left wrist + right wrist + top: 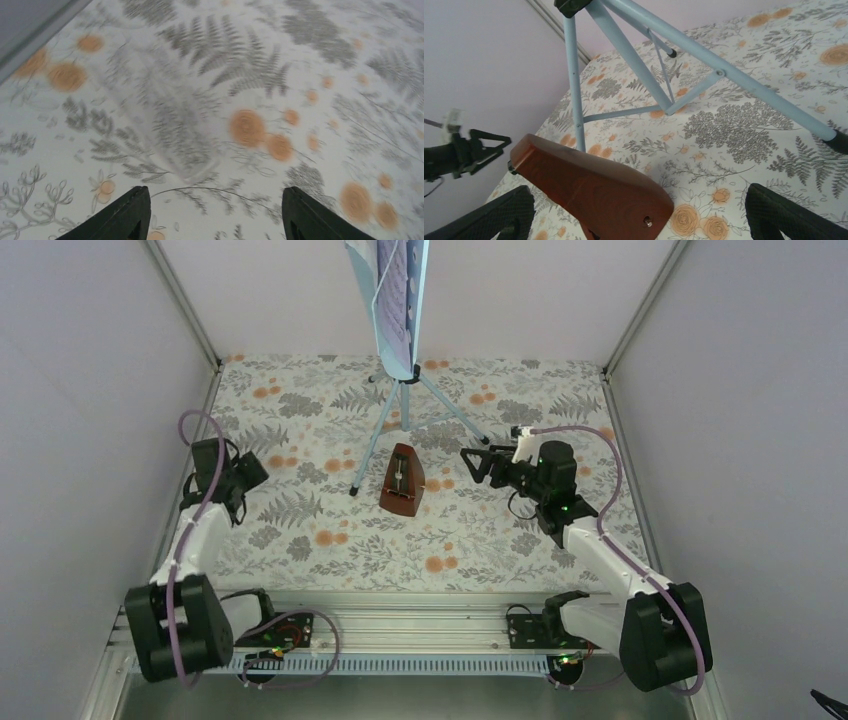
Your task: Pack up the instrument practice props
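While the left claw (215,202) hangs parted and empty over the floral bench (300,540) at near left, the right claw (472,462) stands wide open, holding nothing, just beside the upright wooden metronome (402,480) at mid-bench. The approach to a first pick appears to be in hand. Next, the claw must straddle the tapered body and close squarely. Beyond, the blue music stand (404,405) stands on its tripod, with sheet music (396,285) resting on it.

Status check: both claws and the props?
Left claw open, empty. Right claw open, facing metronome, not gripping. Metronome upright by stand, sheets on it.
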